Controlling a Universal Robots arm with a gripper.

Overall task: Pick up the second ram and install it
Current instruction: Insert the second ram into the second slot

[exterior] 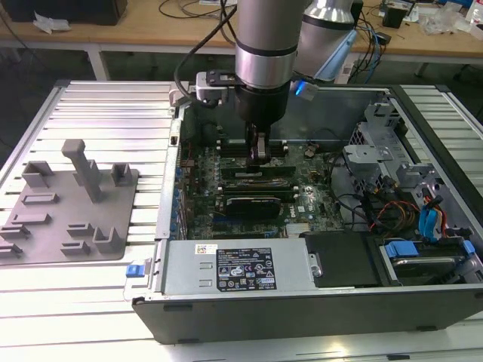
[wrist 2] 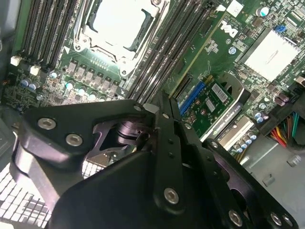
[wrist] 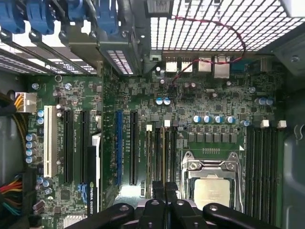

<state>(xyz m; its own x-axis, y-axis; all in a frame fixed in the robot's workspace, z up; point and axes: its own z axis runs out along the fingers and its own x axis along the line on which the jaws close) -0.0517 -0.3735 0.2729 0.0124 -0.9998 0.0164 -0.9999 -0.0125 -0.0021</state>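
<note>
**Item:** the second ram [wrist: 164,155].

**Location:** it stood edge-on among the memory slots [wrist: 159,143] of the motherboard [wrist: 214,95], just beside the processor socket [wrist: 214,188], in the first wrist view. Your hand [wrist: 164,193] was clenched on the middle of its length, jaws drawn almost together. Whether the stick was fully seated could not be told.

**Risks, as judged:**
- A stick tilted or off its slot would bind and bend under your downward pressure.
- A white latch [wrist: 167,123] not laid open would block it.
- A notch turned the wrong way would refuse entry.
- A slack grip would let it slip against the neighbouring slots.

**Surroundings:**
- A black card [exterior: 256,204] lay near your hand in the exterior view.
- Bundled cables [exterior: 392,215] sat toward the exterior view's right.
- A red wire [wrist: 209,33] ran by the rear grille.
- A grey fixture [exterior: 75,204] sat on the counter [exterior: 113,98], well apart, outside the case [exterior: 302,305].
</note>
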